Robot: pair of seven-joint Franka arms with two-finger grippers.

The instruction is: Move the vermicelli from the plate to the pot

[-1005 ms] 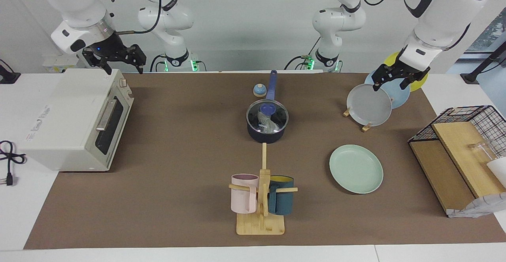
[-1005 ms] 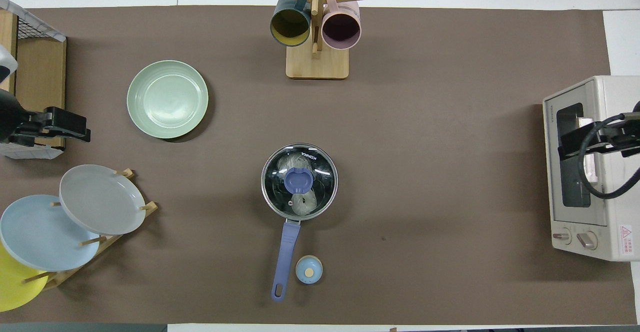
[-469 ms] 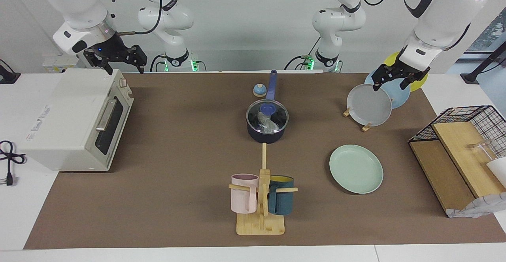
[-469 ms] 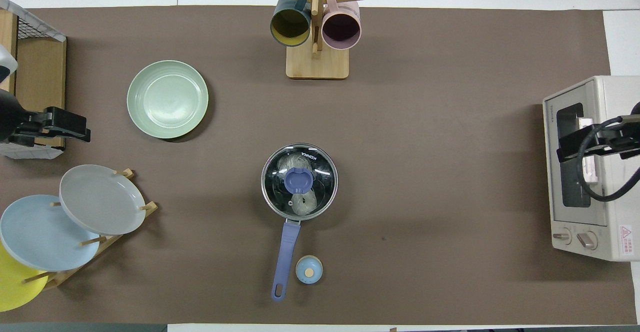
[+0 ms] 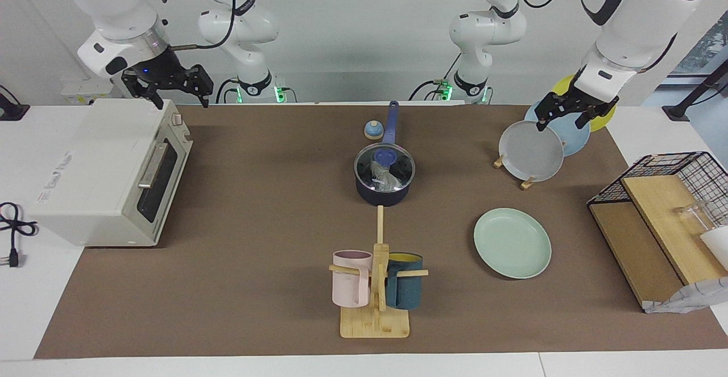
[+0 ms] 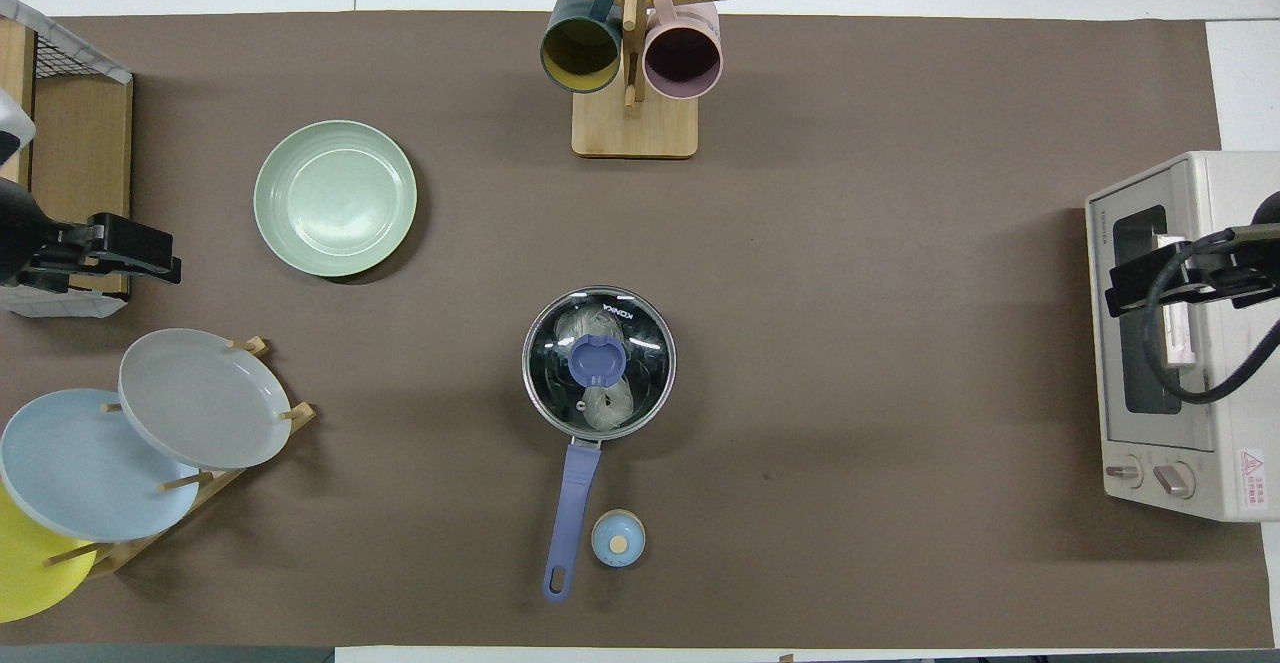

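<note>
Under the glass lid (image 6: 598,363) of the pot (image 5: 384,188), the vermicelli (image 6: 608,403) is seen, the plate (image 6: 335,197) is bare, both the left gripper (image 5: 565,114) and right gripper (image 5: 179,90) are spread open and raised, so no further move seems needed.

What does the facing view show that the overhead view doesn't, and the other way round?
Only the facing view shows the arms' bases.

Only the overhead view looks straight down through the glass lid at both vermicelli bundles.

Both show the lidded pot, the bare mint-green plate and the mug rack.
</note>
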